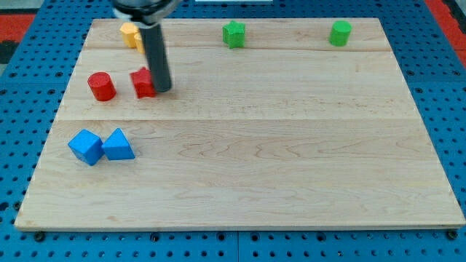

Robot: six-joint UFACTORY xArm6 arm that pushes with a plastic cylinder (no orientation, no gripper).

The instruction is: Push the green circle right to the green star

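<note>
Bright even overhead light; soft short shadows under blocks; mild sheen on board (291, 145); focus sharp, slight compression softness

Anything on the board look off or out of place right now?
Nothing is damaged or tipped. One oddity: my tip sits against the red block at the view's upper left, far from the green circle and green star along the top edge.

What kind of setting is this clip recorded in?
Probably a robotics lab bench. A bare wooden board lies on a blue perforated base, small coloured blocks such as the green star and green circle sit on it, and my tip touches a red block.
</note>
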